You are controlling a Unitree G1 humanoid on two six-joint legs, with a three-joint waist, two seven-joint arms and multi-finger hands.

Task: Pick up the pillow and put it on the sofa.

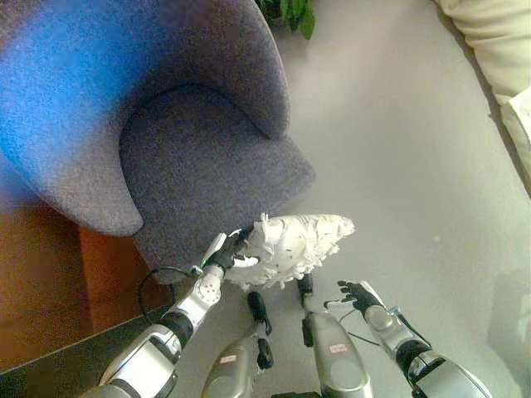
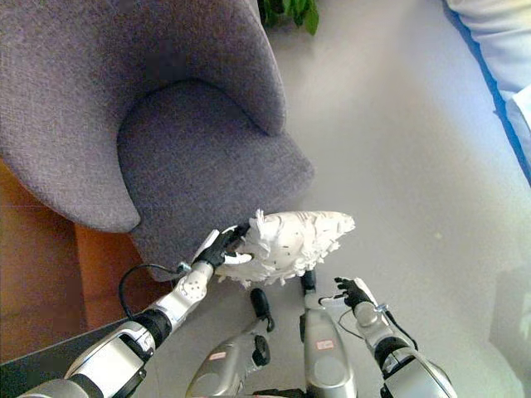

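A white, shaggy pillow (image 1: 290, 245) hangs in the air just in front of the grey armchair's seat (image 1: 199, 166). My left hand (image 1: 228, 249) is open at the pillow's left end, fingers spread wide. My right hand (image 1: 358, 294) floats lower right of the pillow, apart from it, with fingers loosely spread and holding nothing. The grey sofa chair has a curved back (image 2: 124, 75) wrapping round the seat, which has nothing on it.
A green plant (image 1: 290, 12) stands behind the chair at the top. A cream cushion or seat (image 1: 498, 50) lies along the upper right edge. Pale grey floor (image 1: 398, 149) stretches to the right of the chair; brown flooring (image 1: 50, 282) shows at the lower left.
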